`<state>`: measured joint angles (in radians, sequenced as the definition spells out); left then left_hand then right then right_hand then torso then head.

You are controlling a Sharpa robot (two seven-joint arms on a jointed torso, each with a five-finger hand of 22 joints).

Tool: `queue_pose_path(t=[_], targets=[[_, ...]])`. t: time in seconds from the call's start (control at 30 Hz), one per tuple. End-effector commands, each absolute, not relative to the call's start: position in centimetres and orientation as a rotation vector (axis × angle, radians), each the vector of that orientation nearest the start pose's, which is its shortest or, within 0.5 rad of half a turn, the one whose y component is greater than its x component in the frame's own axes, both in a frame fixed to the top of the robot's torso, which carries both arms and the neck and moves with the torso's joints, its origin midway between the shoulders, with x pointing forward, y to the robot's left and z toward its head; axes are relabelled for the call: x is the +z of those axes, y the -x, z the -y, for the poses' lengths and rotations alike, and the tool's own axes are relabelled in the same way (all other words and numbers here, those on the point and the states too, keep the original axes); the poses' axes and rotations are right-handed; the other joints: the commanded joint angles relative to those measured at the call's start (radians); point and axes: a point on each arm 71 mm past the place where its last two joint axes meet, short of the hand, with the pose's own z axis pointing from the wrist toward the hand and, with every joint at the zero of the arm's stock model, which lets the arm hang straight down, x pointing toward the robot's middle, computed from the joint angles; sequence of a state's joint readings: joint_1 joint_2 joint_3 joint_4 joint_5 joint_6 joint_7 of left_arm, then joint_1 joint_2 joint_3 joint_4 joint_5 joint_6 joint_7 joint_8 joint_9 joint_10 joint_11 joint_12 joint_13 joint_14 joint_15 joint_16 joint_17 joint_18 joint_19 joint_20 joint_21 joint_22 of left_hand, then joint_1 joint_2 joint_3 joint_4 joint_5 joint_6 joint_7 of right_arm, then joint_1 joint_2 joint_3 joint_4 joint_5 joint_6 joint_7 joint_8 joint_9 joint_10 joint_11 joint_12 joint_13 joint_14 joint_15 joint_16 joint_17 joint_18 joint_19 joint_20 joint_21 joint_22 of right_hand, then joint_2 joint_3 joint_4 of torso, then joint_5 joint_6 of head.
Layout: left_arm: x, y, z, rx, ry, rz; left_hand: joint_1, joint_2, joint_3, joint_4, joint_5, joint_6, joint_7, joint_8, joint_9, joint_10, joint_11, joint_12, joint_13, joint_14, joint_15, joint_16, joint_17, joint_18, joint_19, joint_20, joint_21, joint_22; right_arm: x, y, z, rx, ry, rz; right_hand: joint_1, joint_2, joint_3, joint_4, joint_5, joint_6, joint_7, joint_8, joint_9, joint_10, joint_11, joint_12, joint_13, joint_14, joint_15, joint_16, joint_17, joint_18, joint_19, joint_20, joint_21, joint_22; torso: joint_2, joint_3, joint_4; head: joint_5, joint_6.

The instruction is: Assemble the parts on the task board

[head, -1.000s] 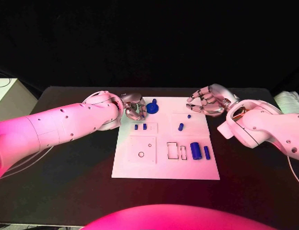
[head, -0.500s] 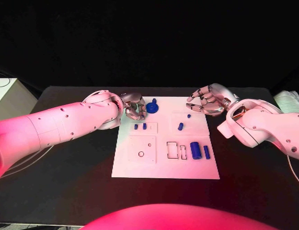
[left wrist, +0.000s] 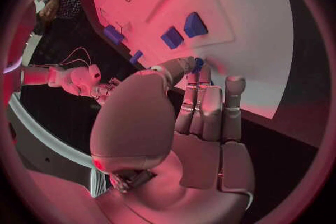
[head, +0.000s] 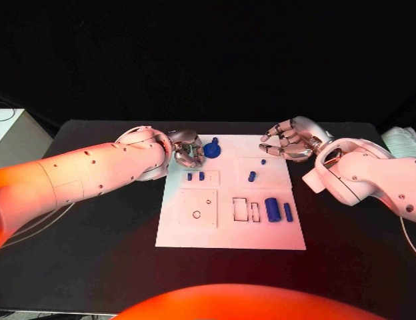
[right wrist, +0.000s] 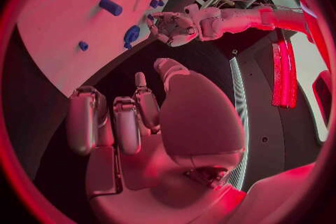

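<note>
task board [head: 229,233]: blue parts [head: 273,209] on it | left robot hand [head: 188,151]: grasp unclear | right robot hand [head: 285,142]: clenched, empty

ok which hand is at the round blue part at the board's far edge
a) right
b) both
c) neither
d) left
d) the left hand is beside the round blue part, while the right hand sits off by the board's far right corner.

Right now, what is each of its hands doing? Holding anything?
Left hand: fingers around a small blue piece at the task board's far edge; a firm hold cannot be told.
Right hand: curled, holding nothing.
</note>
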<state>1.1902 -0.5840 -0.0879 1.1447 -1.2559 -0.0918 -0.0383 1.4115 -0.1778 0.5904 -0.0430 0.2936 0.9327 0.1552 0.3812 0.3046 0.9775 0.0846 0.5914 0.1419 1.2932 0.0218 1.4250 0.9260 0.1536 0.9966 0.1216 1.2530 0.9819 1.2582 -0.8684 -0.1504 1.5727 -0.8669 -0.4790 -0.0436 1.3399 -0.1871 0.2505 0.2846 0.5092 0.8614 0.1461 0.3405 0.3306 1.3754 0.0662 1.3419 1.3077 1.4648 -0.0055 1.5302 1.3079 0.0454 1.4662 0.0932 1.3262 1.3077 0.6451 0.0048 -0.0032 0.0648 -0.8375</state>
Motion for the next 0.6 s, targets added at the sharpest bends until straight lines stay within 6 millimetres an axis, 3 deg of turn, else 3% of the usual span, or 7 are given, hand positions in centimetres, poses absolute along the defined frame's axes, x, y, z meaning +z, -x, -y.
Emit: queue_pose_path(t=[0.03,0.6], targets=[[-24.72,-53.27,-17.42,-0.656,-0.073,-1.982,-0.01,-0.003,0.001,-0.007,0.003,-0.008,0.001,-0.008,-0.001,-0.001,0.006,-0.009,-0.003,-0.006,0.003,-0.002,-0.003,-0.004,-0.003,0.003,-0.003,0.002,-19.2,-47.59,20.97,0.892,-0.397,-1.705,-0.011,-0.002,0.005,0.0,0.005,-0.006,0.002,0.003,-0.002,-0.001,-0.003,0.007,0.046,0.089,-0.007,-0.001,0.198,0.005,0.027,-0.005,-0.005,0.149,0.001,0.0002,-0.0002,0.001,0.0],[-24.64,-53.15,-17.59,-0.661,-0.061,-1.958,-0.047,-0.031,0.001,-0.002,0.005,-0.046,0.008,-0.053,-0.005,-0.048,0.026,-0.077,-0.022,-0.048,0.02,-0.019,-0.075,0.002,-0.03,0.02,-0.024,-0.025,-19.2,-47.6,21.02,0.891,-0.398,-1.704,-0.011,-0.002,0.005,0.0,0.005,-0.006,0.002,0.003,-0.002,-0.001,-0.003,0.007,0.046,0.089,-0.007,-0.001,0.198,0.005,0.027,-0.005,-0.005,0.149,0.002,0.0003,-0.0002,0.002,-0.001]])
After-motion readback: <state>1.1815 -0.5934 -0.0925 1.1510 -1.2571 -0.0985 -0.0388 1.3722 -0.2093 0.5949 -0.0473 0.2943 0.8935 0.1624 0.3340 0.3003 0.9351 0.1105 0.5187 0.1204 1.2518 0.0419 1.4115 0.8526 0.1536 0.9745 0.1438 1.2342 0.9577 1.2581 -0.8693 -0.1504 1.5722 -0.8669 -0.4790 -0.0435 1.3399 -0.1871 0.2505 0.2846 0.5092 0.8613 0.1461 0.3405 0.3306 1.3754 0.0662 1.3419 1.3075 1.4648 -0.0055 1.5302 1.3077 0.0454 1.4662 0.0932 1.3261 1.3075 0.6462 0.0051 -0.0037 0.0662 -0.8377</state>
